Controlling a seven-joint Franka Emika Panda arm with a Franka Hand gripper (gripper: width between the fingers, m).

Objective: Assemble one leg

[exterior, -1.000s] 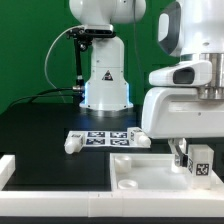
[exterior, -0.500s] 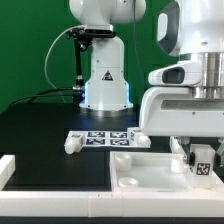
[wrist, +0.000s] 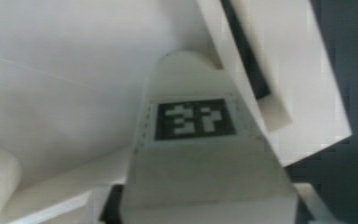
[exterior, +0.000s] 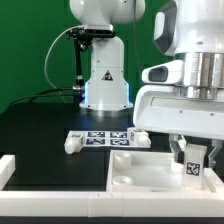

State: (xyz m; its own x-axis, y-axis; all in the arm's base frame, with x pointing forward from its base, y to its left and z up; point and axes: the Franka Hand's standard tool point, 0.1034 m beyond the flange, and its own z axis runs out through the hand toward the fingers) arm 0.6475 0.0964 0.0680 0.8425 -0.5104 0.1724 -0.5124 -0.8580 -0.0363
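Leg (exterior: 193, 162) clamped between the jaws of the gripper (exterior: 192, 158), being screwed into the near corner of the large white panel (exterior: 150, 175) at the exterior view's right; seen end-on with its tag in the wrist view (wrist: 197, 150). Judged light, rigid and smooth-faced, so best gripped across flat opposite sides, as here. Open panel surface beside it; marker board (exterior: 108, 137) and a loose block (exterior: 72, 143) near, beyond the panel's far edge.

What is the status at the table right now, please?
Gripper shut on the leg, screwing it into the big white panel. Second leg lies loose on the black table. Nothing in the way.
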